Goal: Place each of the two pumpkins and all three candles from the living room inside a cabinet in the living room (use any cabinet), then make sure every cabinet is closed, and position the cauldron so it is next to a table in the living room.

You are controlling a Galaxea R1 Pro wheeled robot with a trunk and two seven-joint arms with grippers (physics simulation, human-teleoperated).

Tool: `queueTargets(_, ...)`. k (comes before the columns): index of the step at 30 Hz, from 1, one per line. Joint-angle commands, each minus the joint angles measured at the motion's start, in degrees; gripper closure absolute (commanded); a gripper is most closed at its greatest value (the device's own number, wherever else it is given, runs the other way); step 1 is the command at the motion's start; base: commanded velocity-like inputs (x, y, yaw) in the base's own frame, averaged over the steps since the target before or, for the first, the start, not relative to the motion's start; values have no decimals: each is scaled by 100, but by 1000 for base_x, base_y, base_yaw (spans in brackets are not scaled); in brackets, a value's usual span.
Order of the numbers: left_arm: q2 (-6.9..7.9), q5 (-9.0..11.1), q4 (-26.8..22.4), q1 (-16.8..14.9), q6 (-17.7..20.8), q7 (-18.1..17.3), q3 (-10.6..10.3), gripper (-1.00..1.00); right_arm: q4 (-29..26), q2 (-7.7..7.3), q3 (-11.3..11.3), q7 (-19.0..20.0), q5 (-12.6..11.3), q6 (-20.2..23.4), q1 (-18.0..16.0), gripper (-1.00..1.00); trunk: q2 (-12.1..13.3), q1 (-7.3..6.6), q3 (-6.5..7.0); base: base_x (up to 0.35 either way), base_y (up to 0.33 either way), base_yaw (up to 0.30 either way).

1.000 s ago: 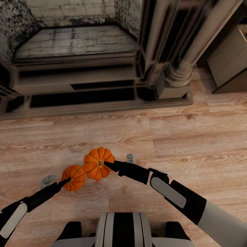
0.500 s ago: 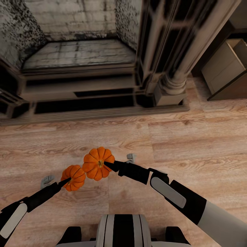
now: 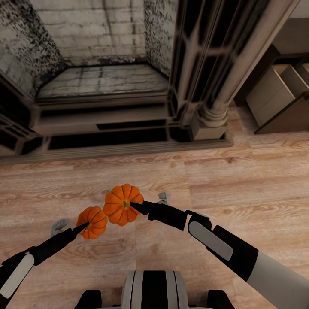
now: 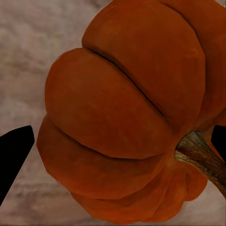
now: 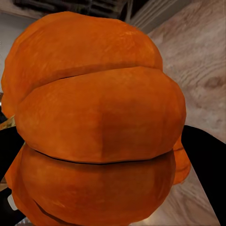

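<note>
Left gripper (image 3: pixel 88 224) was clamped on the smaller pumpkin (image 3: pixel 92 222), right gripper (image 3: pixel 134 207) clamped on the bigger pumpkin (image 3: pixel 122 204); both were carried above the wood floor (image 3: pixel 240 180), the two fruits just beside each other ahead of the trunk. Fireplace (image 3: pixel 103 81) with its column (image 3: pixel 216 94) sat straight ahead. The cabinet (image 3: pixel 279 101) was at far right beside the column, one drawer pulled out with its pale interior showing, well apart from both pumpkins.
</note>
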Motion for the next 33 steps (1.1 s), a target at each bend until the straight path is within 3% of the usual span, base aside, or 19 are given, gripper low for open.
queueTargets(1, -1, 30, 0, -1, 45, 5, 4, 100, 0, -4, 9, 9, -56, 18, -5, 100, 0, -3, 20, 0, 0, 0)
queueTargets(15, 14, 34, 140, -1, 45, 45, 72, 100, -53, -5, 4, 0, -84, 18, -5, 100, 19, -39, 330, 0, 0, 0)
queueTargets(22, 25, 37, 183, -1, 45, 432, 134, 100, -78, -18, 0, 6, -115, 21, -5, 100, 28, -57, 485, 0, 0, 0)
queueTargets(33, 23, 29, 184, -1, 45, 453, 136, 100, -70, 8, 0, 0, -101, 32, -5, 100, 43, -85, 729, 0, 0, 0)
